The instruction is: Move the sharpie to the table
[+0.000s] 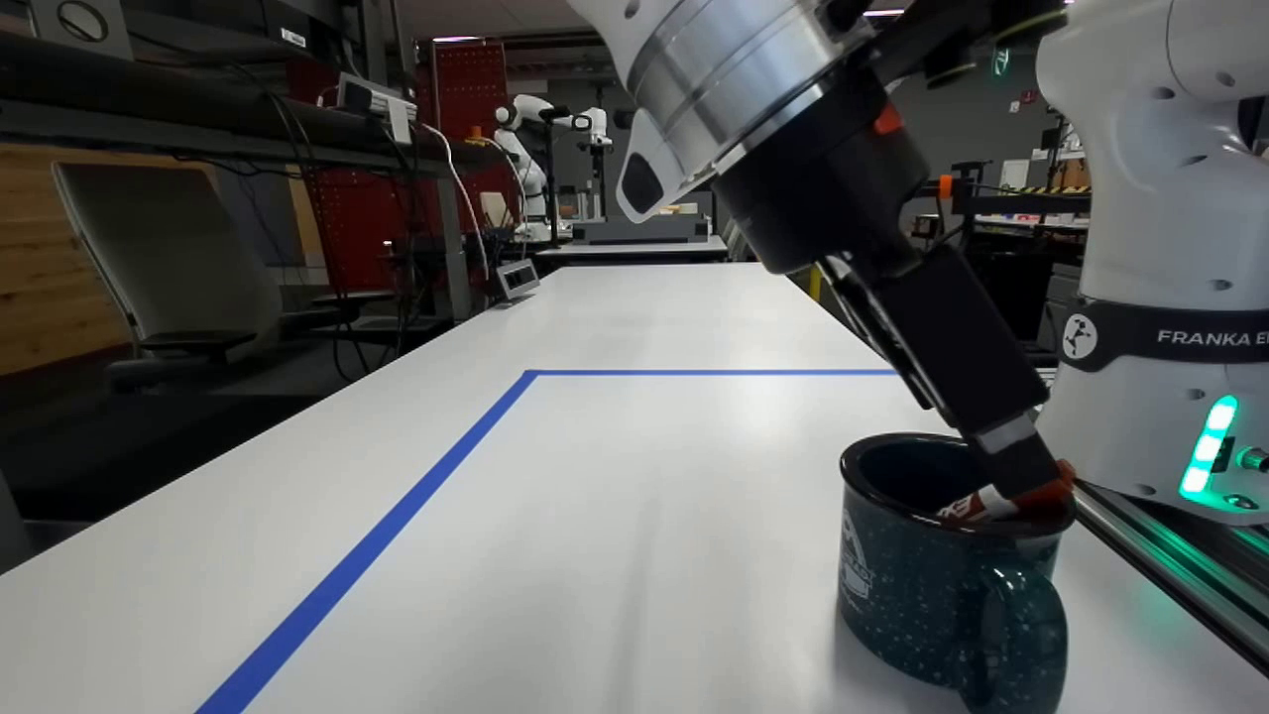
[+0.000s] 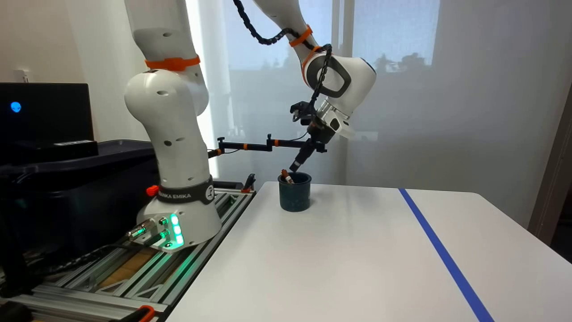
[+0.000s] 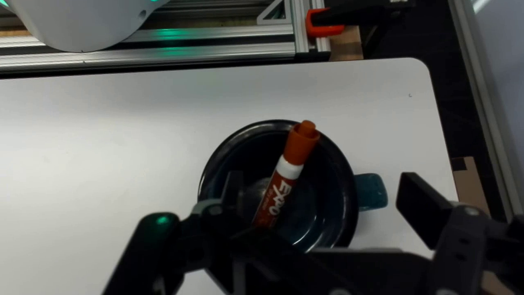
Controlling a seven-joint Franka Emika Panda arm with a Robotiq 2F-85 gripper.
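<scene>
I am holding the gripper (image 3: 327, 196) over the mouth of the dark mug (image 1: 912, 605), its fingers (image 3: 419, 207) standing wide apart, while the sharpie (image 3: 286, 172) is leaning inside, red end upward, the mug is standing on the white table (image 1: 595, 516), and I am not quite sure whether one finger is touching the pen.

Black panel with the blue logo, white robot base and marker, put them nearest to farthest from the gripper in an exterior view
From the gripper, in an exterior view:
1. marker, just below, leaning in the mug
2. white robot base, to the picture's left
3. black panel, at the picture's left edge, past the base
</scene>
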